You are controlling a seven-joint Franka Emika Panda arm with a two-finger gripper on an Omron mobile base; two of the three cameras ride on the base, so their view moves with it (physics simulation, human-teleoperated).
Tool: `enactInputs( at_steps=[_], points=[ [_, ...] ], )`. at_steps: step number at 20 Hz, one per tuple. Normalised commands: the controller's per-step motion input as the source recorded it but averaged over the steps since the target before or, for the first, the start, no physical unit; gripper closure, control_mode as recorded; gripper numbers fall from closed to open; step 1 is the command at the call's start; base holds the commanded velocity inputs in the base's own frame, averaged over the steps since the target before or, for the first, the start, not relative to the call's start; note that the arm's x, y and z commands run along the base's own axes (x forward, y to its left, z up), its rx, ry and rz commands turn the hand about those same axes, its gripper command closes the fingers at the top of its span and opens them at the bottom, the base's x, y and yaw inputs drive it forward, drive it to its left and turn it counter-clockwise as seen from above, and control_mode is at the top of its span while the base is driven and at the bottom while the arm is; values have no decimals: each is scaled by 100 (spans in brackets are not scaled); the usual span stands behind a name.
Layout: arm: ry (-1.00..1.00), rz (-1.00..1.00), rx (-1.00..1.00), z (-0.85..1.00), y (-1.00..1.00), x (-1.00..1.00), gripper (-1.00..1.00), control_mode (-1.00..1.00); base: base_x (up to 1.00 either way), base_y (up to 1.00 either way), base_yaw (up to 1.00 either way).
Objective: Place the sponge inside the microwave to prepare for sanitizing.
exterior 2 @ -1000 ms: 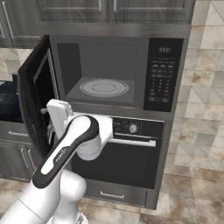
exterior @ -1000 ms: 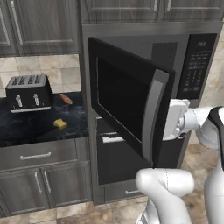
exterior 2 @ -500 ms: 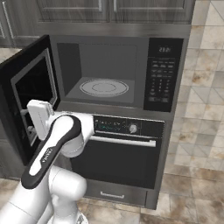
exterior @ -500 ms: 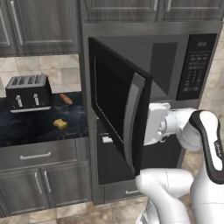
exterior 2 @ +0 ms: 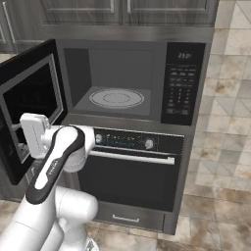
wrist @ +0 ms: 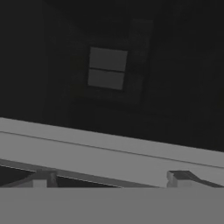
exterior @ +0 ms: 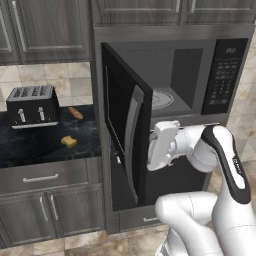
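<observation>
The microwave [exterior 2: 142,63] stands with its dark glass door [exterior: 125,125] swung out to the left, so the round turntable [exterior 2: 116,98] shows inside. My gripper [exterior: 151,148] is open and sits right at the door's inner side, whose grey window frame crosses the hand view just above my spread fingertips [wrist: 43,178]. From the right base view my gripper [exterior 2: 22,141] is against the inner side of the door [exterior 2: 29,103]. The sponge [exterior: 69,142], a small yellow block, lies on the black counter [exterior: 30,147] to the left, well apart from my hand.
A black toaster [exterior: 32,105] stands at the back of the counter, with a reddish-brown sausage-shaped item [exterior: 75,113] beside it. Under the microwave is an oven [exterior 2: 132,171] with knobs and a horizontal bar handle. Grey cabinets and drawers [exterior: 45,200] sit below the counter.
The microwave door has swung further open to the left. My hand has travelled left with it, staying at the door's inner side with the fingers spread.
</observation>
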Motion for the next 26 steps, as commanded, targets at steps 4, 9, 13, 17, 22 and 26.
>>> enactInputs(
  at_steps=[4,9,13,17,22,26],
  points=[
    [0,10,10,0,1,0,-100,-100,0,0,0],
    [0,3,8,5,-40,0,-100,-100,0,0,0],
    [-2,0,2,14,-59,-8,-100,-100,0,0,0],
    [-17,0,-1,19,-49,-33,-100,-100,0,0,0],
    [-29,0,-20,21,-24,-41,-100,-100,0,0,0],
    [-39,-8,-32,11,-20,-33,-100,-100,0,0,0]
  ],
)
